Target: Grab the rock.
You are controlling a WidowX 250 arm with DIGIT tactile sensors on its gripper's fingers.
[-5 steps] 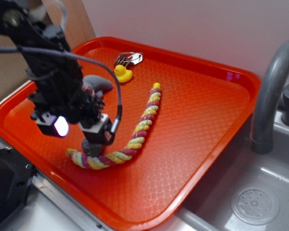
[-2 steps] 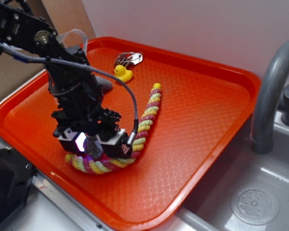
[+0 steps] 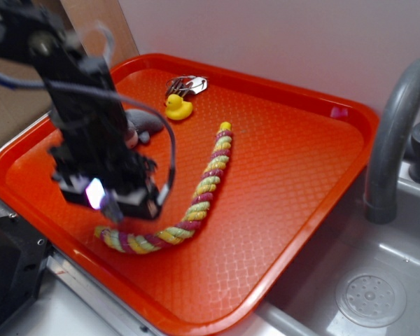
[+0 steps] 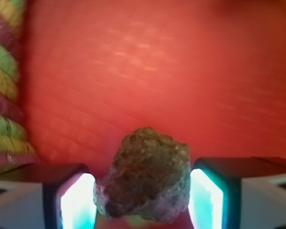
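Two lit pads (image 4: 207, 198) of the gripper (image 4: 143, 200) press the rock (image 4: 145, 179) from either side, so the jaws are closed partway on it, above the orange tray (image 3: 287, 161). A yellow, green and maroon rope toy (image 3: 196, 199) curves beside the gripper. A yellow rubber duck (image 3: 177, 107) sits near the tray's far edge, beside metal clips (image 3: 185, 85).

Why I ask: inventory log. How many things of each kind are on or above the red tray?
Rough brown-grey rock: 1
Yellow rubber duck: 1
Braided yellow-and-maroon rope: 1
Grey plush toy: 1
Silver metal clip bunch: 1
Total: 5
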